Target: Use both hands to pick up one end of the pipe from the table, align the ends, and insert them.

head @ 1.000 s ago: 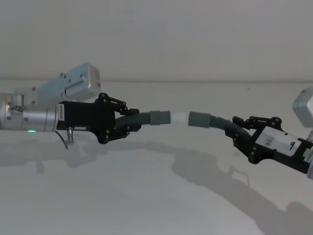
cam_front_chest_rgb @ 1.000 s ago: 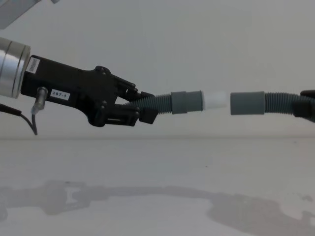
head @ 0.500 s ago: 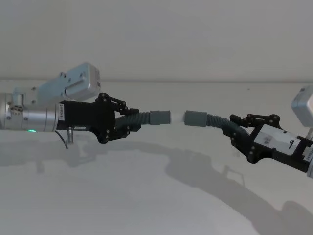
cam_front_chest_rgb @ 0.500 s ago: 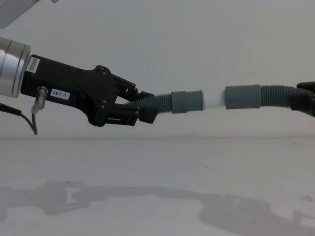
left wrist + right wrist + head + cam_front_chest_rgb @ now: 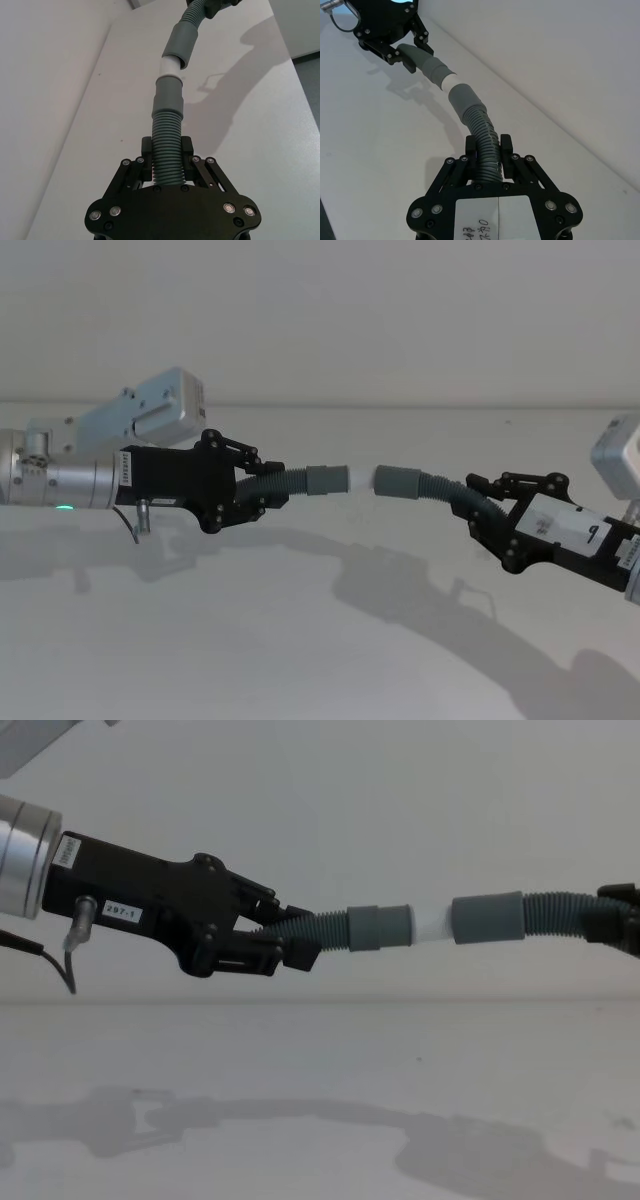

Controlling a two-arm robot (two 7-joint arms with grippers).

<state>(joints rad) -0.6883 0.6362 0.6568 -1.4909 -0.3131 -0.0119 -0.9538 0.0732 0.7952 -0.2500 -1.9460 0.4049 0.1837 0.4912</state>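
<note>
Left pincer (image 5: 262,498) clenched on the left hose (image 5: 285,483); right pincer (image 5: 487,522) clenched on the right hose (image 5: 447,491); both held above the surface (image 5: 300,640). White stub (image 5: 431,924) sits partly inside the right cuff (image 5: 487,918). Risk: slight angular mismatch could jam it, or corrugations could buckle under push.
</note>
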